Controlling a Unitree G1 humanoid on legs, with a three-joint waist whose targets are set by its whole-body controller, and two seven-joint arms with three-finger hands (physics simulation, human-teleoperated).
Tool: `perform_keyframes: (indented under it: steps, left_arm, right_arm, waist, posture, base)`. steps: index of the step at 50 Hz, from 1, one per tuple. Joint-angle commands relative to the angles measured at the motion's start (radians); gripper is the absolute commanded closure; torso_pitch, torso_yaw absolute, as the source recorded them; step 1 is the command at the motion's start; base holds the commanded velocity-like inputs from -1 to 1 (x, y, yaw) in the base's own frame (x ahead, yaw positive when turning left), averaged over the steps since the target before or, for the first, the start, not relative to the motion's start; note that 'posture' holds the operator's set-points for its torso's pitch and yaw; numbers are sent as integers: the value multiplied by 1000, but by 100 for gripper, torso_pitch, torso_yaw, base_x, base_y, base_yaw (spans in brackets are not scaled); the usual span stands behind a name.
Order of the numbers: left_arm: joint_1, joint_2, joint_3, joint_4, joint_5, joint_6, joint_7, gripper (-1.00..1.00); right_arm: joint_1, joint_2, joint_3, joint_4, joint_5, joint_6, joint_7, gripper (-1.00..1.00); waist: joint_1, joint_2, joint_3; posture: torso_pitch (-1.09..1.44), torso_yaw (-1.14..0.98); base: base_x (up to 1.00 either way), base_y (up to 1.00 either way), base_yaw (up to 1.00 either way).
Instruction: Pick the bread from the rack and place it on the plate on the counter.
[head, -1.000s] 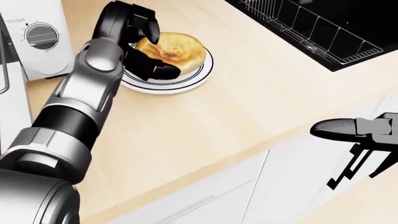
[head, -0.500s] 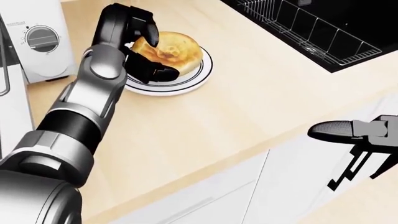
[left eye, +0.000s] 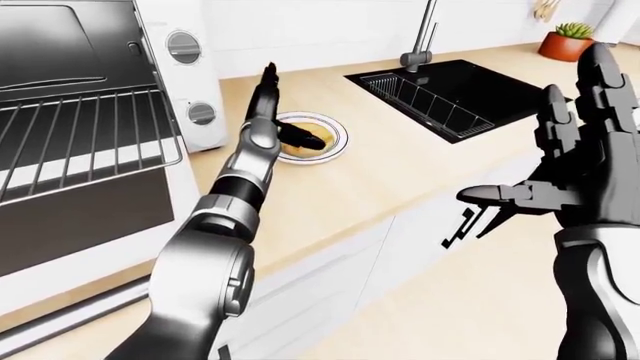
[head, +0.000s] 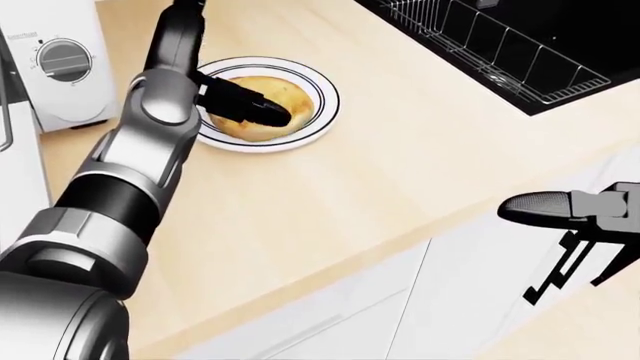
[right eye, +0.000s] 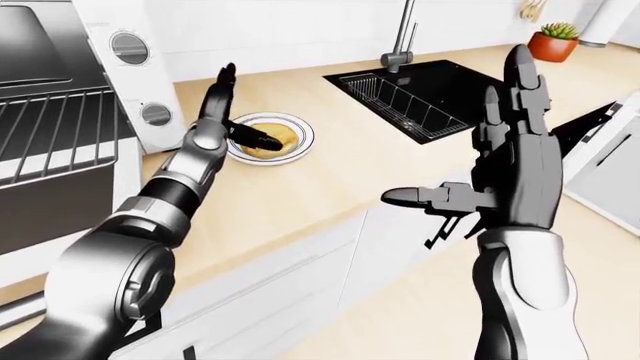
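Observation:
The round golden bread lies flat on the white plate with dark rim rings, on the wooden counter at the upper left of the head view. My left hand is open above the plate. Its fingers point straight up and its black thumb stretches across the top of the bread. My right hand is open and empty, held up over the floor, off the counter edge at the right. The wire rack of the open toaster oven is bare at the left of the left-eye view.
The white toaster oven with two dials stands just left of the plate. A black sink with a wire basket and a faucet lies to the right. A potted plant stands at the far right. White cabinets run under the counter.
My left hand has opened off the bread and its fingers have swung up and away. The bread has settled flat on the plate. The right hand has stayed in place.

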Motion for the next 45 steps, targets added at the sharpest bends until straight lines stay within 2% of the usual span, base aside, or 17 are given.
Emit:
perform_keyframes:
  steps: [1, 15, 28, 37, 43, 45]
  left_arm:
    - [-43, 9, 1, -41, 3, -26, 7, -100]
    - [-65, 8, 0, -72, -8, -10, -14, -100]
    - [-162, 22, -11, -202, -42, 73, -63, -100]
    - [-160, 26, -24, -410, -52, 164, -134, -100]
    - [-103, 19, -31, -669, -61, 269, -201, -100]
    - [-71, 20, -34, -786, -57, 341, -229, -100]
  right_arm:
    - [-20, -12, -9, -24, -3, -27, -3, -100]
    - [-17, -4, 2, -19, -15, -35, -5, -100]
    - [-23, -4, 2, -20, -14, -30, -4, -100]
    - [-28, -6, 1, -20, -9, -28, -5, -100]
    - [-30, -6, 7, -20, -7, -29, -7, -100]
    - [-29, -4, 10, -17, -9, -32, -8, -100]
  waist:
    - [0, -1, -23]
    - [1, -1, -23]
    - [2, -2, -17]
    - [1, -1, -11]
    - [-1, 2, -4]
    - [-2, 2, -2]
  posture:
    - [0, -44]
    - [0, -44]
    - [0, -44]
    - [0, -44]
    - [0, -44]
    - [0, -44]
  base:
    - [0, 0, 0]
    - [0, 0, 0]
    - [0, 0, 0]
    - [0, 0, 0]
    - [0, 0, 0]
    - [0, 0, 0]
